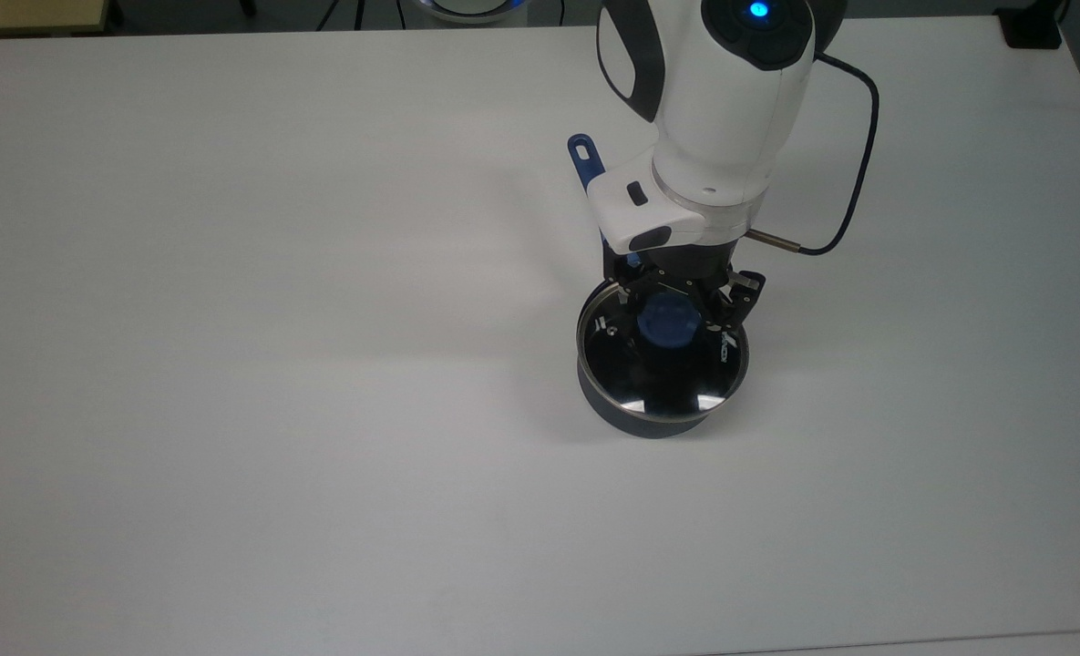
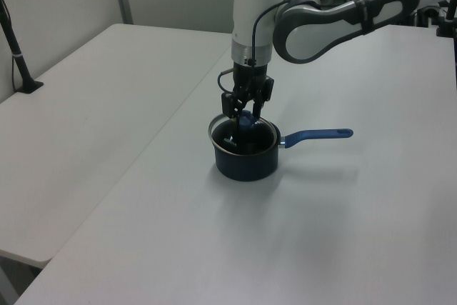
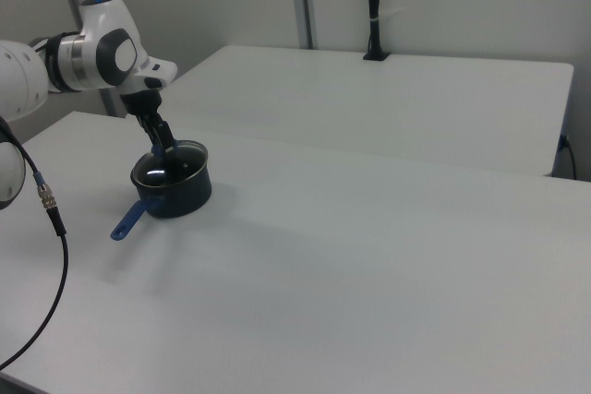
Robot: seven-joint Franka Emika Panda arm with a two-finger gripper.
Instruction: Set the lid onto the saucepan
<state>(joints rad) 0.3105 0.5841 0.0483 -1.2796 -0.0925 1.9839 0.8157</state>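
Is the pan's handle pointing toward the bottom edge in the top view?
No, the blue handle of the pan points up toward the top view's upper edge.

Lid on saucepan — claw above — on table.
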